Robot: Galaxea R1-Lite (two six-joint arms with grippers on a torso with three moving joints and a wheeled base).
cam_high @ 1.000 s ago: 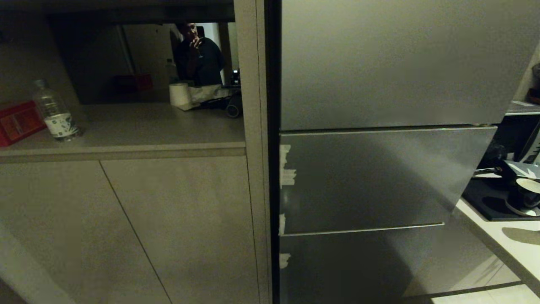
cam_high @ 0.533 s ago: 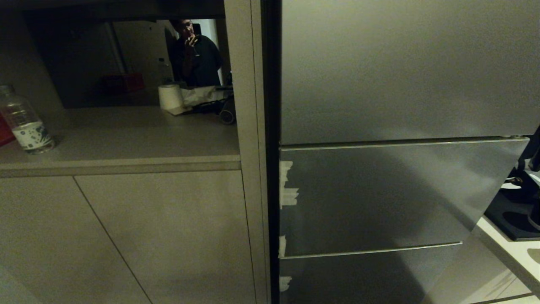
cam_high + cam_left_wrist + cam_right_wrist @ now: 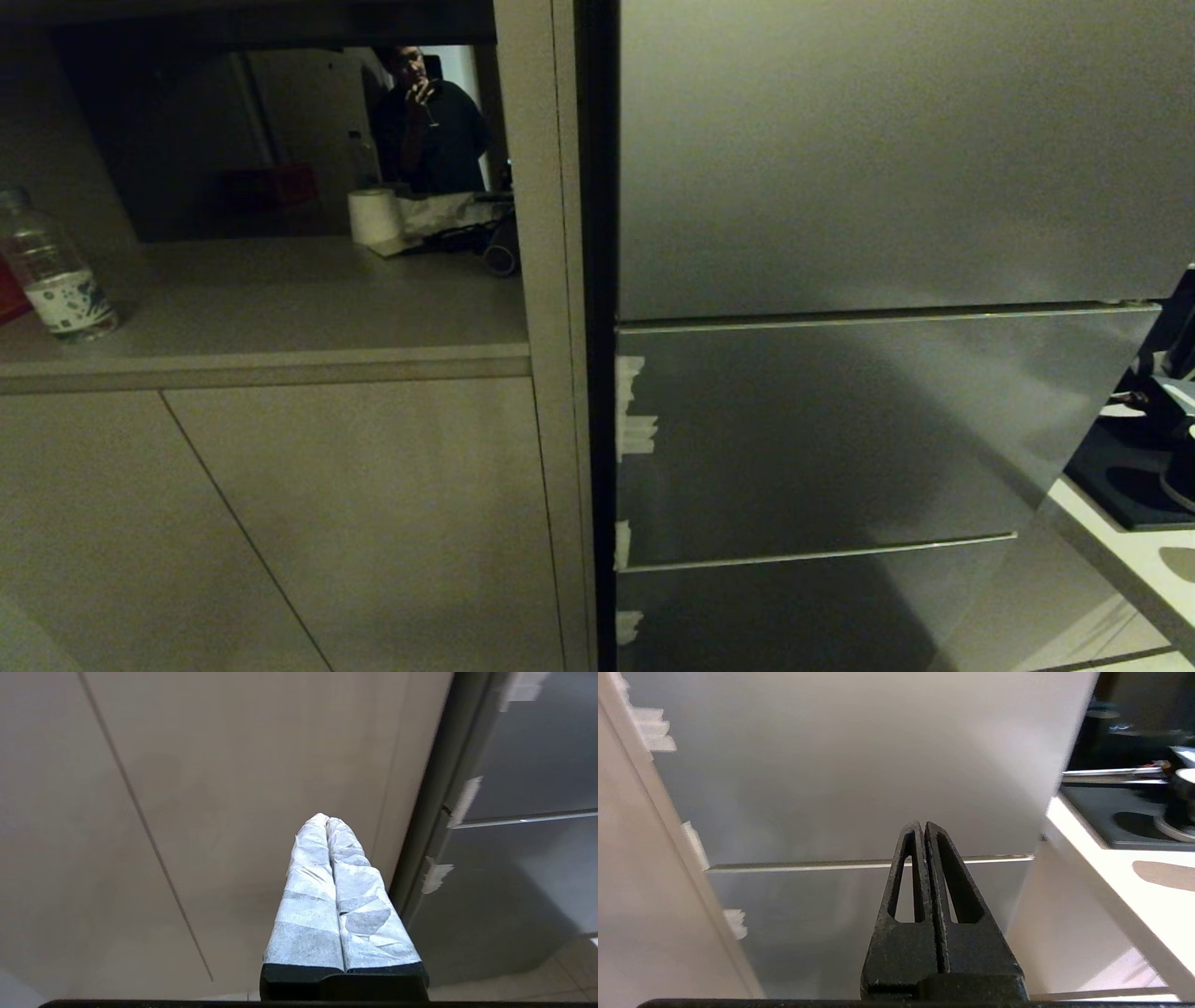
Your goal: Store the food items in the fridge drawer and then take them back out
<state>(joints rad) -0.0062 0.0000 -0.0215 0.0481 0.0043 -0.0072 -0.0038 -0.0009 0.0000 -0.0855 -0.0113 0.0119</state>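
A plastic water bottle (image 3: 56, 271) stands on the cabinet counter (image 3: 280, 299) at far left, a paper roll (image 3: 373, 217) further back, while the robot faces the closed grey fridge (image 3: 887, 187), its stacked fronts all flush. The left gripper (image 3: 328, 820), fingers wrapped in pale padding, hangs pressed together and empty before the cabinet doors (image 3: 233, 765); the right gripper (image 3: 923, 826) is likewise clamped on nothing, aimed at a lower fridge front (image 3: 854, 788), both apparently parked until the robot is in position. The fridge drawer itself is hidden behind those fronts, so its look cannot be told.
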